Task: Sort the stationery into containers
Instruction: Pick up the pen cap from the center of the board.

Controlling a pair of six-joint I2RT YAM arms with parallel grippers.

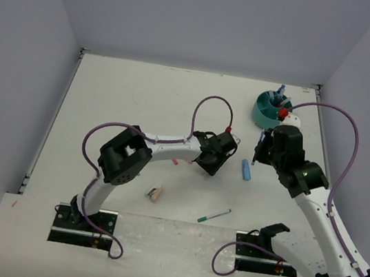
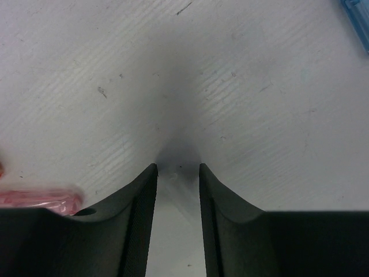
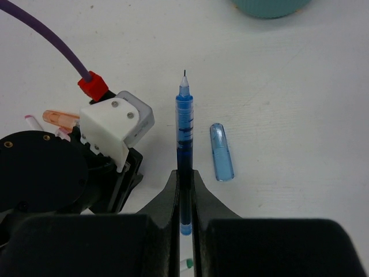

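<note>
- The right fingers (image 3: 164,208) are clamped tight on a blue pen (image 3: 184,124), and its fine tip points far, towards the teal organizer (image 3: 271,6).
- From above, that organizer (image 1: 271,110) sits at the far right of the counter (image 1: 142,97), with a couple of blue pieces standing up from its far side.
- Just right of the held pen, a short light-blue piece (image 3: 221,153) lies flat on the counter, apart from the pen.
- The left fingers (image 2: 135,231) are down low over the middle of the counter. The gap between them is narrow and shows a thin, see-through piece on the counter, but they hold nothing.
- A pink highlighter (image 2: 37,199) lies just outside the left-hand finger; it cannot be told whether the two touch.
- An orange highlighter (image 3: 57,117) peeks out from behind the left arm's wrist.
- On the near side, a green pen (image 1: 214,216) lies between the two arm bases.
- A pink eraser (image 1: 155,193) sits to the left of the green pen, well apart from the organizer.
</note>
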